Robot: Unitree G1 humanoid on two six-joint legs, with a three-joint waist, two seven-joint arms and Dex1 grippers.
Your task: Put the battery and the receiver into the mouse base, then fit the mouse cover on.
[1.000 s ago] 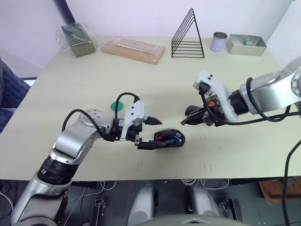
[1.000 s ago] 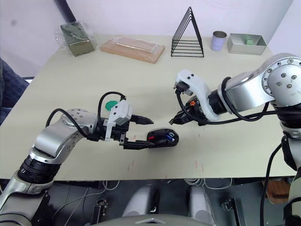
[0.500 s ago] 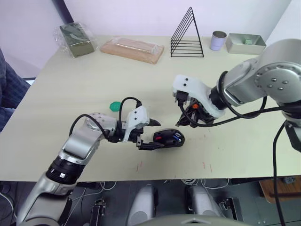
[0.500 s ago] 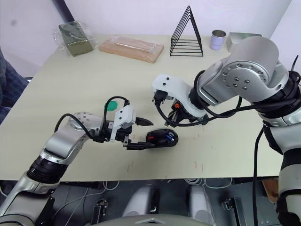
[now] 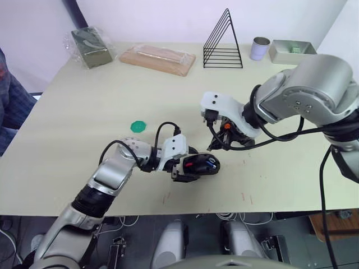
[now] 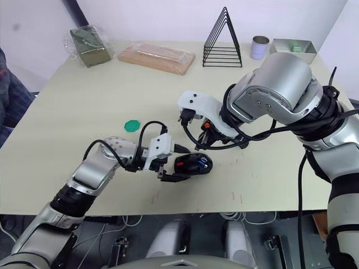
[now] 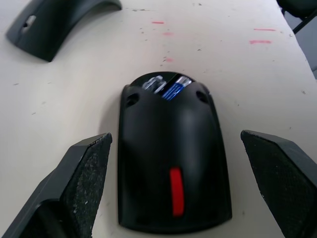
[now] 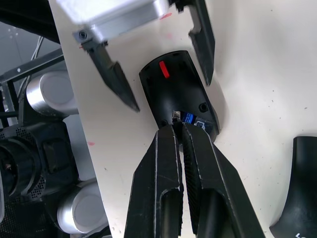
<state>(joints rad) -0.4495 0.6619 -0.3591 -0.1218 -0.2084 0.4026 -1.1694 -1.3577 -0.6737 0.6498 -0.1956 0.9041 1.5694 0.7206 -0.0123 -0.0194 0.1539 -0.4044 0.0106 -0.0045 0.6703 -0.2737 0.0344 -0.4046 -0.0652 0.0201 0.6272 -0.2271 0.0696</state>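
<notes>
— Grippers first: how are they standing?

— The left gripper (image 7: 171, 148) is spreading wide, its two black fingers (image 7: 84, 168) straddling the mouse base (image 7: 171, 168) with a gap on each side — holding nothing. The right gripper (image 8: 179, 130) is pressing its fingers nearly together, tips hovering at the open compartment end of the base. A tiny speck is showing at the tips, though I cannot tell whether they are gripping it.

— Where is the base lying?

— On the pale table (image 5: 84, 106), near its front edge, between the two arms. In the head views it is sitting just beyond the left gripper (image 5: 188, 168), its red patch (image 7: 176, 197) facing that gripper and its compartment pointing away.

— And the battery?

— The battery (image 7: 174, 88) is sitting inside the compartment, blue and shiny, beside a silvery contact.

— The cover?

— The mouse cover (image 7: 57, 22) is resting on the table well apart from the base, on the right arm's side; the right wrist view is catching its edge (image 8: 299, 198).

— Anything further out?

— A green disc (image 5: 138, 126) is lying behind the left arm. Along the far edge — a wrapped dark block (image 5: 91, 46), a wrapped wooden slab (image 5: 159, 59), a black wire rack (image 5: 223, 42), a small cup (image 5: 259, 49) and a metal tray (image 5: 293, 52).
</notes>
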